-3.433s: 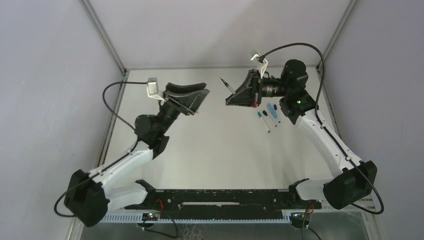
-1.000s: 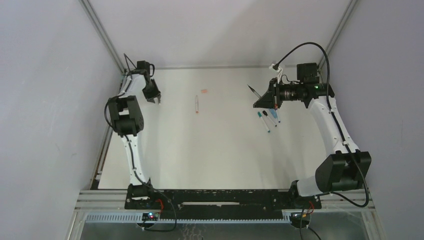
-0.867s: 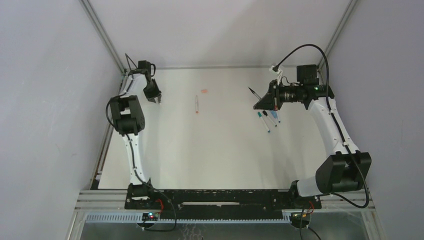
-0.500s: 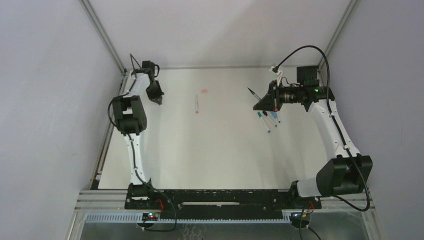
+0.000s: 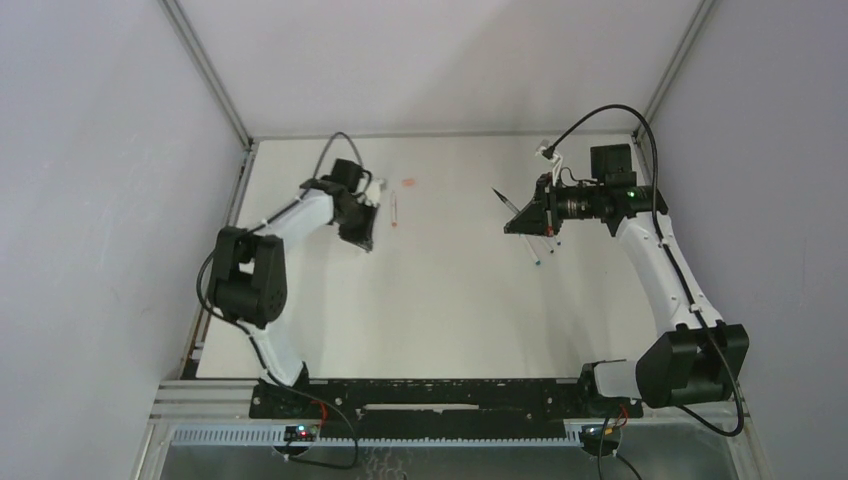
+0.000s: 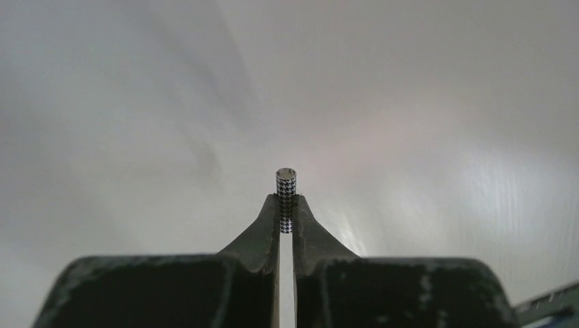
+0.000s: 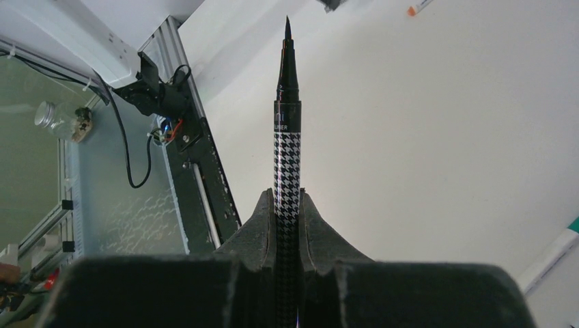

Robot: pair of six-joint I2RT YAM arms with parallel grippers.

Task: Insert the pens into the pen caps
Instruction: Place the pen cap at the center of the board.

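Top external reading, from the near edge outward. Counts two arms bolted side by side at the near edge of the table [image 5: 450, 320], both reaching over its far half. Meets first, on the right side, a group of loose pens [image 5: 536, 256] lying flat just below the right gripper [image 7: 287, 198]. Shows three thin slivers there, with the rest hidden by the gripper, so cannot give a full count. Catches one teal-ended pen [image 7: 554, 251] with a white barrel at the lower right corner of the right wrist view. Places the left gripper [image 6: 286, 203] left of centre, jaws pressed together on one houndstooth pen cap [image 6: 286, 181], a short stub standing out past the fingertips. Places the right gripper opposite, jaws clamped on one houndstooth pen [image 7: 287, 137], uncapped, with its black pointed tip aimed toward the left side and well apart from the held cap. Picks out farther back, between the two grippers, one orange-tipped pen [image 5: 394, 210] lying just beside the left wrist. Ends at one salmon-pink cap [image 5: 408, 182], lying alone, near that pen but not touching it.
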